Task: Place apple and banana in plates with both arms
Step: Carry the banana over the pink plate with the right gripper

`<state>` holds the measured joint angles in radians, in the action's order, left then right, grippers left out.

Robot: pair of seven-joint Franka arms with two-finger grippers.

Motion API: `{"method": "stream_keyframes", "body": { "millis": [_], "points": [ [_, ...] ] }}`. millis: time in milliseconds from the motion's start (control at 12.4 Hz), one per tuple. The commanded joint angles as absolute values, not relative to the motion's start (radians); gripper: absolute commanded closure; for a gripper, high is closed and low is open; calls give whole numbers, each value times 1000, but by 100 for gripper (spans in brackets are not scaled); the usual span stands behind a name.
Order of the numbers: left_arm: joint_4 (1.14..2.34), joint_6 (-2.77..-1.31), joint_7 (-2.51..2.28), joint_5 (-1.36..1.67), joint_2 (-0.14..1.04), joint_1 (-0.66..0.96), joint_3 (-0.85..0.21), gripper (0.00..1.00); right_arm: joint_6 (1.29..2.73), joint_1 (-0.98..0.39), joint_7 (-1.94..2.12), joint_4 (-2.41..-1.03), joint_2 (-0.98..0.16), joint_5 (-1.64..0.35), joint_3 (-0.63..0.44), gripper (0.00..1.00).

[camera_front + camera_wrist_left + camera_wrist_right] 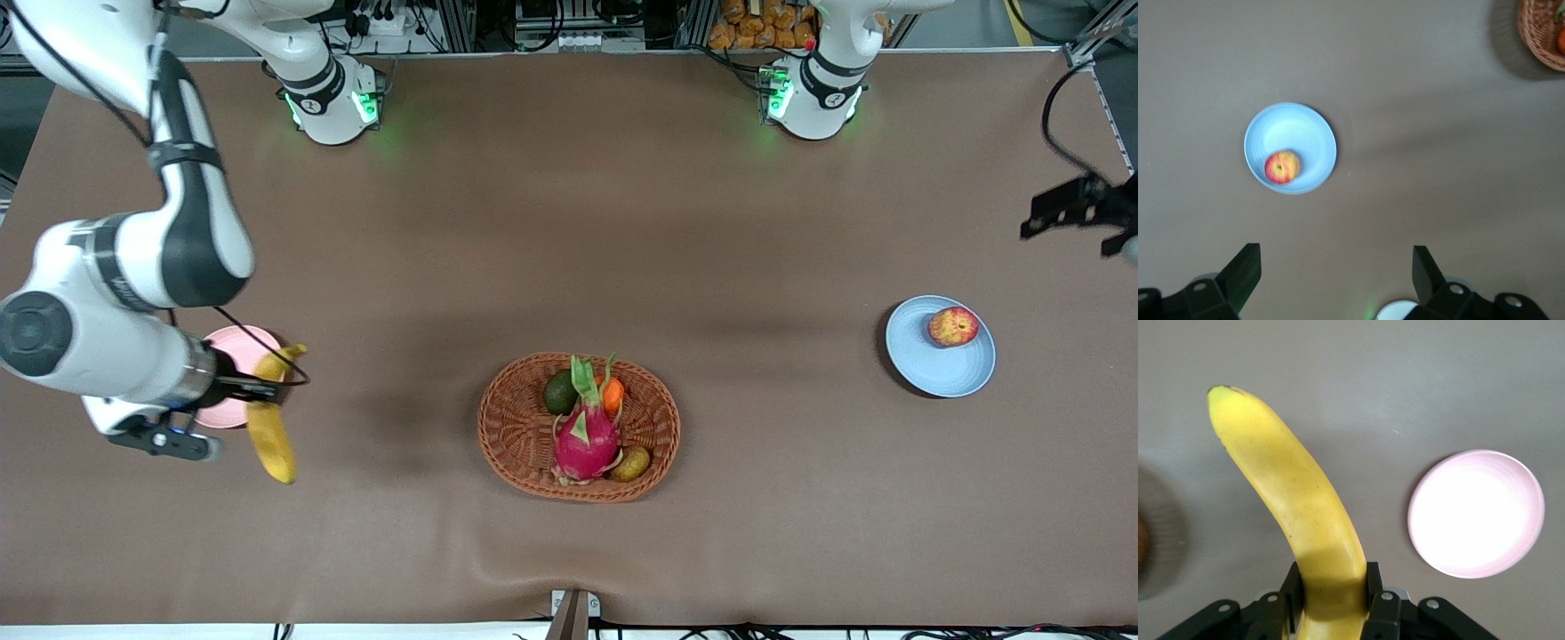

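Right arm: we see it bent low, its right gripper [258, 389] clamped on the banana [270, 427], held up over the table just beside the pink plate [233, 342]
Left arm: left gripper [1080, 209] up at the table's edge, jaws spread wide, holding nothing
Apple [953, 326]: on the blue plate [933, 364], toward the left arm's end from the basket [516, 427]
Hidden: we find the pink plate partly covered by the right arm
Shapes: both plates round and matte; basket oval, woven

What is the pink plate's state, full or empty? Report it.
Empty. The pink plate is bare in the right wrist view; the right claw holds the banana above the table.
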<state>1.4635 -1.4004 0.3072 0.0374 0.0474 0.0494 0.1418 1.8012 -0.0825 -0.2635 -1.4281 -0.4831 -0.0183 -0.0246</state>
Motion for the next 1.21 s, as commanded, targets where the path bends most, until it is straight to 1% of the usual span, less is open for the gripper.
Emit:
{"method": "stream_keyframes", "body": {
  "millis": [0, 162, 243, 324, 486, 648, 729, 810, 890, 971, 1133],
  "points": [
    [1534, -1359, 276, 41, -63, 54, 143, 0, 1842, 15, -181, -1630, -390, -25, -8, 90],
    [1581, -1359, 243, 25, -107, 54, 138, 0, 1859, 69, -160, -1705, -379, -14, -9, 90],
    [1575, -1362, 224, 23, -104, 55, 132, 0, 1887, 89, -158, -1747, -379, -8, -11, 91],
    [1571, -1379, 174, 18, -94, 57, 118, 0, 1946, 104, -156, -1796, -379, 12, -11, 91],
    [1569, -1420, 63, -1, -77, 57, 48, 0, 2060, 138, -128, -1871, -377, 67, -11, 91],
    [1563, -1437, 40, -55, -84, 55, 0, 0, 2117, 159, -83, -1893, -383, 72, -11, 90],
    [1565, -1442, 47, -49, -78, 51, 6, 0, 2126, 173, -62, -1893, -388, 75, -11, 81],
    [1565, -1456, 61, -45, -71, 43, 21, 0, 2152, 187, -42, -1893, -393, 92, -11, 76],
    [1571, -1459, 64, -41, -72, 43, 31, 0, 2158, 195, -37, -1893, -394, 97, -11, 42],
    [1572, -1459, 63, -43, -72, 43, 31, 0, 2152, 192, -40, -1891, -393, 95, -11, 0],
    [1572, -1465, 61, -41, -71, 43, 31, 0, 2103, 163, -43, -1882, -376, 95, -5, 0]
  ]
}}
